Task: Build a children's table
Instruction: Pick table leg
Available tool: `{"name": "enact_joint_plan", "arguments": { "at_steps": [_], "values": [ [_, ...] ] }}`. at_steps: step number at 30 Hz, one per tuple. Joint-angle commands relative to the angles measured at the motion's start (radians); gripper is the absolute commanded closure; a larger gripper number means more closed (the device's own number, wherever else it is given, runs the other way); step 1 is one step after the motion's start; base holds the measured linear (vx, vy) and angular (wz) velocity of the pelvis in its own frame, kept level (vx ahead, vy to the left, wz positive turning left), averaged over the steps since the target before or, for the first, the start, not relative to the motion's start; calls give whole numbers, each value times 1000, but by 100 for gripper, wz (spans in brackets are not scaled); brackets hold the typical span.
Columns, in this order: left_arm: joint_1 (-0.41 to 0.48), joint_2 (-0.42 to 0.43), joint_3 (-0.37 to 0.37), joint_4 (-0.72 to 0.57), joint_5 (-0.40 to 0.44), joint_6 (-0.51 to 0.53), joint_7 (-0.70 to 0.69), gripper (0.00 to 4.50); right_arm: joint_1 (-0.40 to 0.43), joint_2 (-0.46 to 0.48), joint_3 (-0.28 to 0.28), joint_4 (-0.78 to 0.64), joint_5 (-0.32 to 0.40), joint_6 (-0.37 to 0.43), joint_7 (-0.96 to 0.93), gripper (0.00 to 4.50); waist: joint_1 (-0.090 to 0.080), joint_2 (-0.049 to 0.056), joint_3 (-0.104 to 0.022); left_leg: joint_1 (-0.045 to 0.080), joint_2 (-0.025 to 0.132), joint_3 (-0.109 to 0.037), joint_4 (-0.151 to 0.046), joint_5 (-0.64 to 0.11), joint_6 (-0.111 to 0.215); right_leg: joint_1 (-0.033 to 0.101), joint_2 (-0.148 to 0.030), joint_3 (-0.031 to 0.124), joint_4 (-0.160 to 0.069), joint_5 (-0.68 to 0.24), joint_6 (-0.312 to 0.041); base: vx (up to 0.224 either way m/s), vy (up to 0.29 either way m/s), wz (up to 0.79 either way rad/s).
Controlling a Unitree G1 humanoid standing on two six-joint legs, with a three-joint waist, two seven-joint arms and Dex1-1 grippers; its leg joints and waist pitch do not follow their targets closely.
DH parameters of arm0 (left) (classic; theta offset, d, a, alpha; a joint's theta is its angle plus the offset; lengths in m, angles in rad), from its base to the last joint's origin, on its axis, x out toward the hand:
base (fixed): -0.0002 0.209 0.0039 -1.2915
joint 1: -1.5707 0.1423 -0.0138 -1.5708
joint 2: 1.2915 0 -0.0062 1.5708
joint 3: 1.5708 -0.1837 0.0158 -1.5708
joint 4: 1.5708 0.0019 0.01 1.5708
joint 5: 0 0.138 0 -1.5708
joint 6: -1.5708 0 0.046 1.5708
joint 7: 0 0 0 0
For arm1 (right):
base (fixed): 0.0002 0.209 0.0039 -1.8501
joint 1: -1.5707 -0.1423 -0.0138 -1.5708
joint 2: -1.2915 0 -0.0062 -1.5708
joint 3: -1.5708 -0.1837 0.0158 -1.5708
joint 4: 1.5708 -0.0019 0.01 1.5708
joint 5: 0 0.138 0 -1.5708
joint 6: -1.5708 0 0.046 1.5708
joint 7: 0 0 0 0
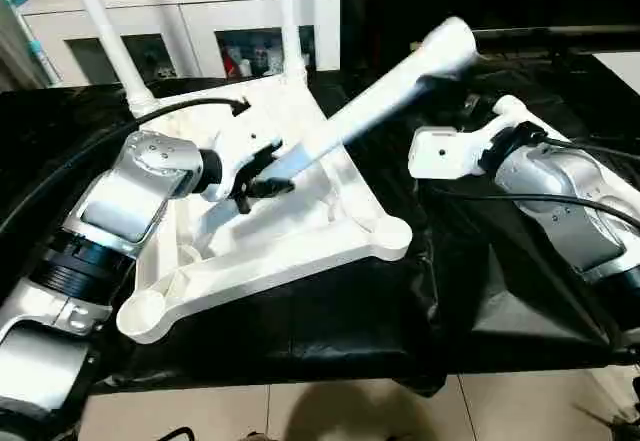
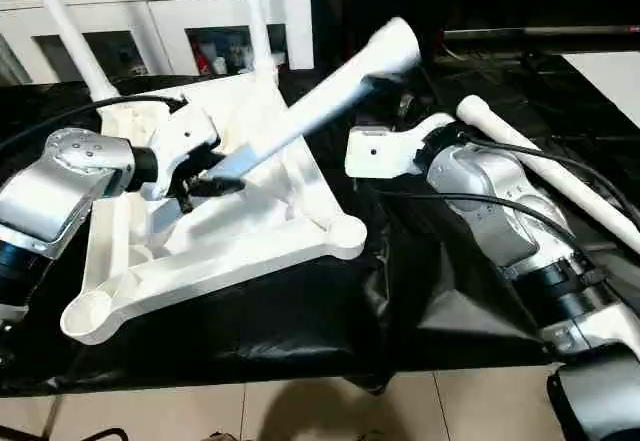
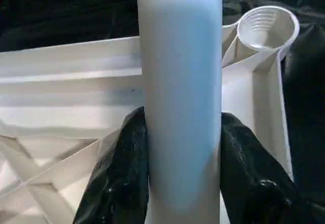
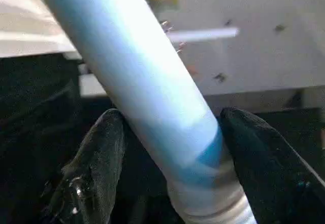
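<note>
the tabletop (image 1: 300,231) lies underside up on the black cloth (image 1: 330,331) at centre-left of the head views. two legs (image 1: 105,36) already stand in its far corner sockets at upper left. the left gripper (image 1: 262,179) is clamped on a third leg (image 1: 390,86), held aslant over the ribs. the right gripper (image 4: 170,158) straddles that leg near its thick end, fingers (image 4: 101,153) apart. a fourth leg (image 2: 560,176) lies at right. the near sockets (image 1: 388,233) are empty, so the build looks about half done.

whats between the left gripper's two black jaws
A long white tapered tube leg, clamped by the left gripper, seen in the left wrist view.
</note>
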State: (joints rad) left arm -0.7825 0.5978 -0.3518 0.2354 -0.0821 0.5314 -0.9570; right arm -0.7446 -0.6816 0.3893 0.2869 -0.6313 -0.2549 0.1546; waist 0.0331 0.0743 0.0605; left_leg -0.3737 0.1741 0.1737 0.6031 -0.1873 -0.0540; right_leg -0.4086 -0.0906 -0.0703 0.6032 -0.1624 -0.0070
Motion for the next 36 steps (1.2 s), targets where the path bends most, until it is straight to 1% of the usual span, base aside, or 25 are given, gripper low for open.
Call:
{"name": "enact_joint_plan", "arguments": {
  "at_steps": [1,2,4,7,8,9,11,12,14,15,16,17,19,20,22,23,24,27,34,36],
  "values": [
    [2,6,-13,-1,12,-17,-21,291,-20,6,12,10,-13,-26,-22,126,-1,-8,-78,5,27,-9,-53,-153,66,70,-40,38,-55,-160,-263,0,0,0],
    [1,5,-14,-3,16,-19,-25,291,-25,13,9,34,-34,-43,-35,126,-1,-8,-78,5,28,-9,-53,-157,65,69,-40,37,-55,-164,-263,0,0,0],
    [-1,6,-17,-5,19,-22,-28,291,-30,16,13,58,-54,-54,-40,126,-2,-6,-77,5,28,-10,-53,-168,62,68,-40,37,-56,-172,-265,0,0,0],
    [-3,9,-23,-6,29,-35,-32,291,-36,15,23,86,-68,-55,-33,126,-3,-7,-76,7,28,-10,-53,-189,58,67,-38,37,-56,-185,-266,0,0,0],
    [-7,24,-43,-12,54,-52,-47,291,-43,15,34,118,-81,-53,-37,126,-5,-7,-74,7,28,-11,-54,-213,53,66,-38,36,-58,-214,-259,0,0,0],
    [-7,24,-43,-12,54,-52,-47,291,-43,15,34,118,-81,-53,-37,126,-5,-7,-74,7,28,-11,-54,-213,53,66,-38,36,-58,-214,-259,0,0,0],
    [-7,39,-61,-24,75,-61,-60,291,-50,15,41,147,-90,-56,-46,126,-6,-8,-73,5,27,-11,-55,-225,46,66,-39,37,-59,-238,-248,0,0,0],
    [-7,41,-61,-33,79,-59,-62,291,-53,18,42,167,-93,-58,-44,126,-6,-11,-75,7,28,-11,-54,-225,43,65,-39,38,-58,-238,-245,0,0,0],
    [-8,46,-64,-43,86,-59,-64,291,-51,23,40,183,-83,-56,-29,126,-6,-8,-75,7,28,-10,-53,-219,45,65,-40,39,-58,-228,-252,0,0,0],
    [-8,46,-64,-44,87,-59,-66,291,-51,24,38,186,-83,-58,-26,164,-7,-8,-75,6,28,-10,-52,-218,46,65,-39,38,-57,-223,-254,0,0,0],
    [-9,48,-60,-49,92,-59,-66,291,-49,29,35,197,-83,-59,-18,164,-7,-9,-76,5,28,-11,-52,-213,47,66,-39,38,-56,-211,-255,0,0,0],
    [-12,52,-58,-54,99,-60,-66,291,-45,32,33,213,-83,-59,-11,164,-7,-16,-78,4,28,-10,-51,-199,53,68,-38,38,-53,-189,-260,0,0,0],
    [-14,55,-59,-57,102,-61,-67,291,-43,33,33,221,-82,-60,-8,184,-4,-11,-78,3,28,-11,-50,-189,57,67,-40,38,-52,-179,-267,0,0,0],
    [-15,55,-58,-61,102,-60,-69,291,-42,35,35,232,-81,-58,-3,195,-5,-14,-78,3,28,-9,-49,-182,62,67,-39,39,-51,-173,-269,0,0,0],
    [-18,51,-54,-65,100,-59,-68,291,-42,36,38,242,-77,-55,4,200,-4,-12,-77,4,28,-10,-50,-186,62,67,-39,38,-52,-181,-271,0,0,0],
    [-21,52,-51,-73,102,-61,-68,291,-36,38,41,245,-71,-55,16,209,-5,-13,-77,4,28,-10,-50,-194,62,67,-39,37,-53,-189,-271,0,0,0],
    [-22,54,-51,-77,103,-61,-69,291,-33,39,43,248,-68,-57,20,209,-5,-13,-76,4,28,-9,-50,-197,62,67,-39,38,-53,-195,-269,0,0,0],
    [-25,55,-46,-83,104,-64,-73,291,-25,42,46,262,-61,-62,32,225,-4,-12,-76,4,28,-10,-50,-200,59,66,-40,38,-53,-203,-266,0,0,0],
    [-25,59,-35,-93,107,-72,-78,291,-15,52,38,277,-50,-72,51,242,-4,-13,-78,3,27,-9,-49,-190,62,67,-39,38,-51,-180,-272,0,0,0],
    [-26,59,-31,-94,111,-77,-77,291,-11,53,36,283,-46,-76,57,248,-4,-12,-77,3,28,-9,-49,-196,64,66,-39,38,-52,-190,-272,0,0,0]
  ]
}}
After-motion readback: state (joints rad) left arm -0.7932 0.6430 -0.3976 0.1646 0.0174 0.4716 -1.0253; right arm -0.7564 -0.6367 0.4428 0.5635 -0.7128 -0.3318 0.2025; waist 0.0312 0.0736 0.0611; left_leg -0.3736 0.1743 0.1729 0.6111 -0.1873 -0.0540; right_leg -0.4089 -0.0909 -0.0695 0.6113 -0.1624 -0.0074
